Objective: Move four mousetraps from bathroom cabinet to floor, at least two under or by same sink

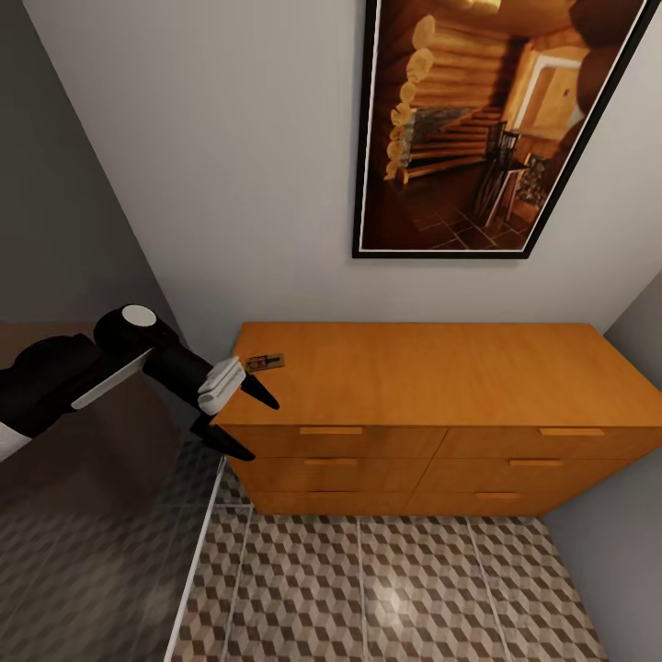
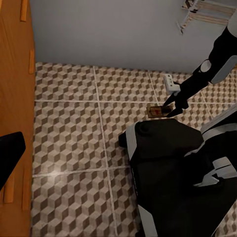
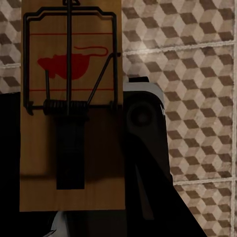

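I am holding my left pincer (image 1: 241, 421) still, spread, near the mousetrap (image 1: 265, 362) lying on the cabinet (image 1: 441, 377) surface corner. My right pincer (image 2: 174, 106) is pinching another mousetrap (image 3: 69, 106) low above the bathroom floor (image 2: 69, 128), probably for setting down.

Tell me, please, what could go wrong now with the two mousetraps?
1. The open left gripper hovers at the cabinet corner, beside the mousetrap on top; a careless approach might push it off the edge.
2. The right gripper holds a second mousetrap close to the robot's base; released here, it could land on the base, not the floor tiles.
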Controlling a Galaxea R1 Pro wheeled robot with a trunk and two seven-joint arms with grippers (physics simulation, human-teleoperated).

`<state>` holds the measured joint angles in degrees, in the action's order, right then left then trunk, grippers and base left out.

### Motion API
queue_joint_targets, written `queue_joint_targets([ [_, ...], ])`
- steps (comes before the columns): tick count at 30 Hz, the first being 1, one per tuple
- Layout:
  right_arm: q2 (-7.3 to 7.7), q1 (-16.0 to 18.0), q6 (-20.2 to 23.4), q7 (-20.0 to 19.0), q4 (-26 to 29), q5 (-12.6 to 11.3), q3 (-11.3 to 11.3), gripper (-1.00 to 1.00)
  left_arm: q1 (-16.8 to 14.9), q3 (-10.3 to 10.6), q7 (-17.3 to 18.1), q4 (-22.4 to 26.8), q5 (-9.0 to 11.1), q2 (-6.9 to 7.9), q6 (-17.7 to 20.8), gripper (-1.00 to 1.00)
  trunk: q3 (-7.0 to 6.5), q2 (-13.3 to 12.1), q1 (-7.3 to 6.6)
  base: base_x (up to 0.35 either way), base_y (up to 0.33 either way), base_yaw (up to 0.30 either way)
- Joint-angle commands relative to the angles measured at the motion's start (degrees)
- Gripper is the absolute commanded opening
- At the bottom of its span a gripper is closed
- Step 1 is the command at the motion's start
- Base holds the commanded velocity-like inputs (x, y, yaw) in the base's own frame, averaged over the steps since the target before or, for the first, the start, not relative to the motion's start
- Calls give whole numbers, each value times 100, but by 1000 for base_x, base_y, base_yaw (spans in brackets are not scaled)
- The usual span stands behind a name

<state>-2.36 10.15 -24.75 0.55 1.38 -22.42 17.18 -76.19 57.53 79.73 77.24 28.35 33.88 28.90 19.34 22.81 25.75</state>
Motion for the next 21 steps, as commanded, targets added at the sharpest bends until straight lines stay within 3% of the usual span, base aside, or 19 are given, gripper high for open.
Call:
queue_joint_targets([
  [1,-1,4,-21,-11,-7,-67,49,-100,-12,21,-2,1,37,5,61,100,10,11,3,0,0,0],
  [14,-1,4,-24,-11,-7,-69,49,-100,-11,26,-2,-7,31,5,63,100,10,11,3,5,4,0],
  [21,-1,4,-22,-11,-7,-67,49,-100,-10,43,-2,-8,31,-1,63,100,10,11,3,152,134,0],
])
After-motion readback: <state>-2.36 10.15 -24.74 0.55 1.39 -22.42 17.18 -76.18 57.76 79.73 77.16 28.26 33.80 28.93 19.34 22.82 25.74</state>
